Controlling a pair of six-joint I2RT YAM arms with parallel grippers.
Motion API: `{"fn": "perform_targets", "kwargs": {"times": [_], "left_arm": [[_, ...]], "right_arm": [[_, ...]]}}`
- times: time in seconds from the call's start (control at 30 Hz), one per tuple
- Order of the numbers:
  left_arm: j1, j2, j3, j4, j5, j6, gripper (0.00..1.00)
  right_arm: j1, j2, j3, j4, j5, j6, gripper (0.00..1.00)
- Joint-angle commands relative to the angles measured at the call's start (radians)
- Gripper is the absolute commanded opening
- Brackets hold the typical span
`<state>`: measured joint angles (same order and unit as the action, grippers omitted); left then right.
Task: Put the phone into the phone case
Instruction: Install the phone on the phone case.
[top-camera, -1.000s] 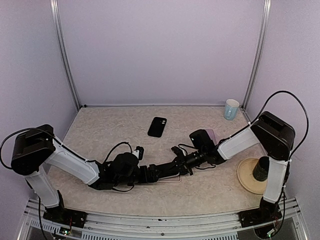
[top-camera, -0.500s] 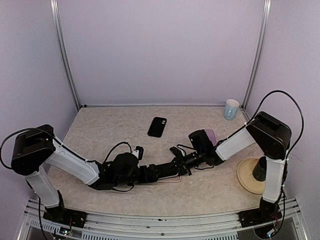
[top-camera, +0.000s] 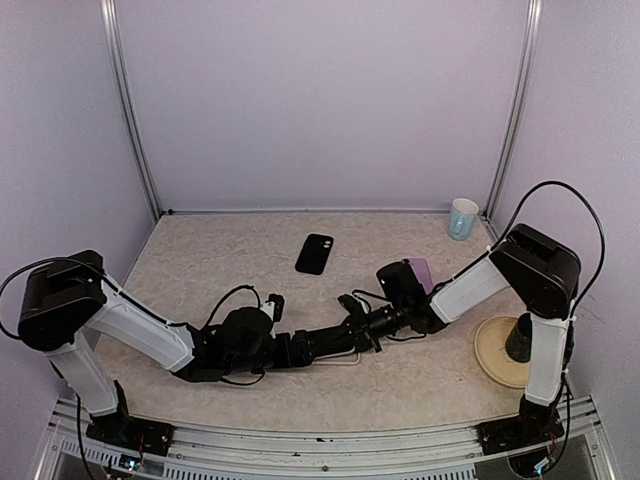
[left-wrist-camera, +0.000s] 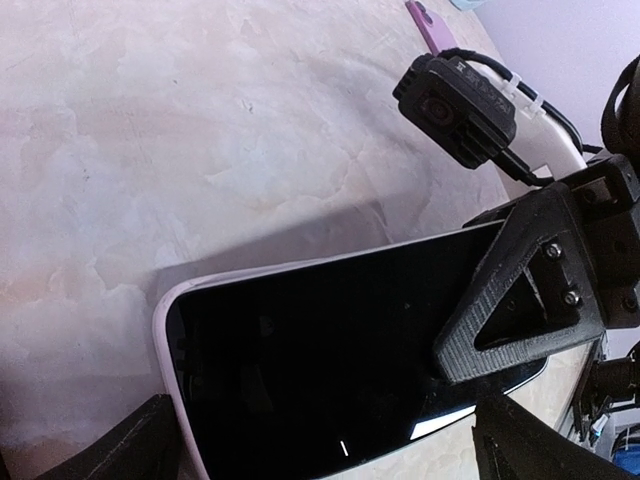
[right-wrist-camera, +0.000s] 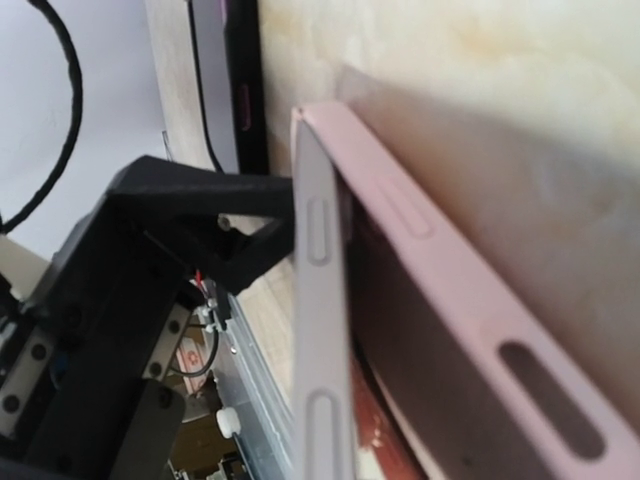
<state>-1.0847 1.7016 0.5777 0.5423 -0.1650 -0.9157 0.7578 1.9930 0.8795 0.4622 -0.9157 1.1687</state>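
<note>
Right gripper (left-wrist-camera: 465, 345): closed, tips pinching the phone's (left-wrist-camera: 320, 360) raised long edge.
Left gripper (left-wrist-camera: 330, 455): wide apart, straddling the phone's end, gripping nothing.
Phone: face up, partly in the pink case (right-wrist-camera: 470, 300), one long edge raised off the case wall.
Place: middle of the table (top-camera: 200, 260), toward its near edge.

The right arm's white forearm (top-camera: 468, 288) and black elbow block (top-camera: 535, 262) have swung slightly toward the left pincer (left-wrist-camera: 325, 455). The left arm's black shoulder block (top-camera: 55, 300) has sunk a little.
</note>
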Motion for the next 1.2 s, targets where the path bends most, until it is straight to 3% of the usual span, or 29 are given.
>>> {"fn": "perform_targets", "kwargs": {"times": [0.0,0.67,1.17], "left_arm": [[-0.024,-0.054,-0.005,0.032,0.061,-0.005,0.99],[0.009,-0.219,-0.025,-0.119,-0.009,0.025,0.99],[0.02,-0.23,-0.074,0.094,0.119,0.064,0.99]], "right_arm": [[0.019,-0.021,-0.029,0.019,0.011,0.004,0.0],[-0.014,-0.184,-0.111,0.132,-0.034,-0.015,0.0],[-0.014,-0.286,-0.128,0.137,-0.063,-0.088,0.0]]}}
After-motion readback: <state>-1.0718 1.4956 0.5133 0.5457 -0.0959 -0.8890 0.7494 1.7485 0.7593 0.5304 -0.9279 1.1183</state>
